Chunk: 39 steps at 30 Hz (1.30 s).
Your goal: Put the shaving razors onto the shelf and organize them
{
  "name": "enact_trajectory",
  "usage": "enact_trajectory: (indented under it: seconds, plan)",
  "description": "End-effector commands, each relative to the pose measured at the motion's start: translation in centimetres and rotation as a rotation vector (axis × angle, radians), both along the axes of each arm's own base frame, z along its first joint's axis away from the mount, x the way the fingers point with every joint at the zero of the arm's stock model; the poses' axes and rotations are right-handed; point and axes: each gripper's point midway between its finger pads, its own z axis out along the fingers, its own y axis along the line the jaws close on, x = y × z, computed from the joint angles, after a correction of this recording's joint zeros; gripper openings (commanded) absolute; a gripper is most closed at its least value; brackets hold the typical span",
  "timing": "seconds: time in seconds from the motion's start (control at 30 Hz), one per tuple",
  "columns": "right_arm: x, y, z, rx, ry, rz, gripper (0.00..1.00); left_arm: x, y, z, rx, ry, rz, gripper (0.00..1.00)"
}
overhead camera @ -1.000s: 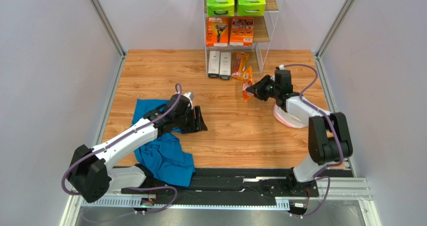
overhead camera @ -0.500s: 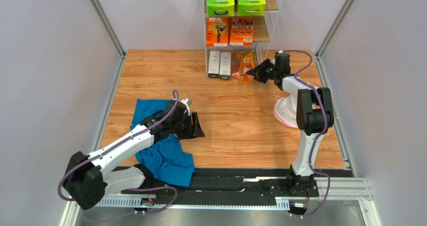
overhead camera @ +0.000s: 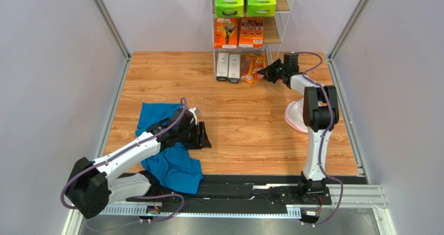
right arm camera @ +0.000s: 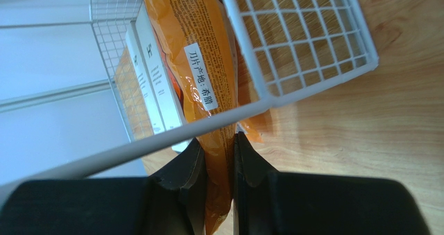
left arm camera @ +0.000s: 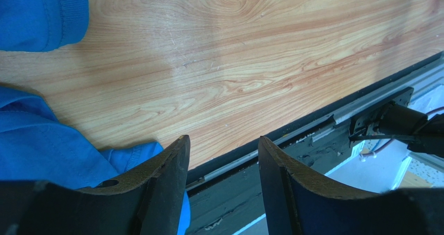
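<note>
The white wire shelf [overhead camera: 276,42] stands at the table's back. Its top visible tier holds two black boxes with lime-green ends [overhead camera: 229,5]. The middle tier holds two orange boxes [overhead camera: 225,32]. The bottom tier holds two slim white boxes [overhead camera: 222,66] and an orange blister pack [overhead camera: 251,68]. My right gripper [overhead camera: 266,73] is shut on a second orange blister pack [right arm camera: 203,63]. It holds that pack at the shelf's bottom tier, beside the white boxes [right arm camera: 153,84] and behind the wire side [right arm camera: 297,42]. My left gripper [overhead camera: 203,136] is open and empty over the wood.
A blue cloth [overhead camera: 169,157] lies under my left arm and shows in the left wrist view [left arm camera: 41,152]. A round white pink-rimmed mesh item [overhead camera: 294,115] lies behind my right arm. The table's black front rail [left arm camera: 312,136] is beyond my left fingers.
My right gripper has carried the orange blister pack from just in front of the shelf to its bottom tier. My left gripper has drawn back slightly toward the cloth.
</note>
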Motion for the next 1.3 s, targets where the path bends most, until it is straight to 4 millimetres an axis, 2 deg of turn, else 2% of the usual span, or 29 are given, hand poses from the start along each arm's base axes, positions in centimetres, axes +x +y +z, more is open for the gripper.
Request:
enact_trajectory:
  seconds: [0.0, 0.07, 0.13, 0.17, 0.23, 0.27, 0.47, 0.53, 0.57, 0.6, 0.73, 0.77, 0.8, 0.83, 0.9, 0.93, 1.1, 1.13, 1.2, 1.27]
  plan:
    - [2.3, 0.0, 2.1, -0.009, -0.061, -0.064, 0.08, -0.1, -0.5, 1.2, -0.048, -0.034, -0.026, 0.59]
    - [3.1, 0.0, 2.9, -0.026, -0.085, -0.085, 0.1, -0.2, -0.4, 1.3, -0.051, -0.035, -0.022, 0.59]
    - [2.9, 0.2, 1.4, -0.048, -0.024, -0.086, 0.12, -0.4, -0.3, 1.2, -0.053, -0.034, -0.02, 0.58]
    - [3.4, 0.2, 2.1, -0.056, -0.035, -0.09, 0.15, -0.4, -0.3, 1.4, -0.061, -0.039, -0.018, 0.59]
    - [3.4, 0.1, 1.4, -0.09, -0.008, -0.113, 0.22, -0.7, -0.2, 1.5, -0.064, -0.033, -0.018, 0.58]
    - [3.6, 0.1, 1.7, -0.101, -0.016, -0.119, 0.3, -0.8, -0.3, 1.5, -0.069, -0.031, -0.016, 0.57]
    - [4.1, 0.8, 1.3, -0.137, 0.0, -0.119, 0.54, -1.4, -0.1, 2.2, -0.114, -0.034, 0.002, 0.57]
    - [3.8, 1.2, 1.2, -0.139, 0.003, -0.106, 0.58, -1.7, -0.1, 2.5, -0.125, -0.039, 0.002, 0.56]
    - [3.7, 1.3, 1.9, -0.138, -0.01, -0.105, 0.63, -1.7, -0.1, 2.5, -0.127, -0.039, 0.0, 0.56]
    - [3.1, 1.2, 1.4, -0.143, 0.003, -0.104, 0.65, -1.8, -0.1, 2.5, -0.13, -0.037, -0.001, 0.56]
    - [1.8, 1.4, 1.9, -0.132, -0.015, -0.098, 0.72, -2.1, -0.1, 2.2, -0.128, -0.029, -0.011, 0.56]
    - [1.7, 1.3, 1.9, -0.134, -0.015, -0.098, 0.73, -2.1, -0.1, 2.2, -0.127, -0.028, -0.013, 0.56]
    - [1.3, 1.4, 2.7, -0.132, -0.026, -0.094, 0.74, -2.2, -0.1, 2.1, -0.125, -0.026, -0.014, 0.56]
    - [0.6, 1.4, 2.1, -0.133, -0.014, -0.083, 0.74, -2.2, -0.1, 2.0, -0.123, -0.024, -0.017, 0.56]
    - [0.1, 1.5, 3.5, -0.121, -0.044, -0.076, 0.75, -2.2, -0.1, 2.0, -0.124, -0.027, -0.016, 0.56]
    - [-0.7, 1.4, 2.6, -0.123, -0.027, -0.072, 0.75, -2.2, -0.1, 2.0, -0.124, -0.024, -0.017, 0.56]
    - [-2.4, 1.4, 2.9, -0.112, -0.037, -0.062, 0.76, -2.3, -0.1, 1.9, -0.123, -0.026, -0.021, 0.56]
    - [-2.6, 1.2, 3.2, -0.111, -0.043, -0.064, 0.75, -2.3, -0.1, 1.8, -0.122, -0.025, -0.021, 0.56]
    - [-3.5, 1.2, 2.7, -0.105, -0.031, -0.065, 0.72, -2.4, -0.1, 1.8, -0.123, -0.026, -0.02, 0.56]
    - [-4.2, 1.1, 2.8, -0.087, -0.045, -0.075, 0.63, -2.5, 0.0, 1.7, -0.12, -0.024, -0.021, 0.56]
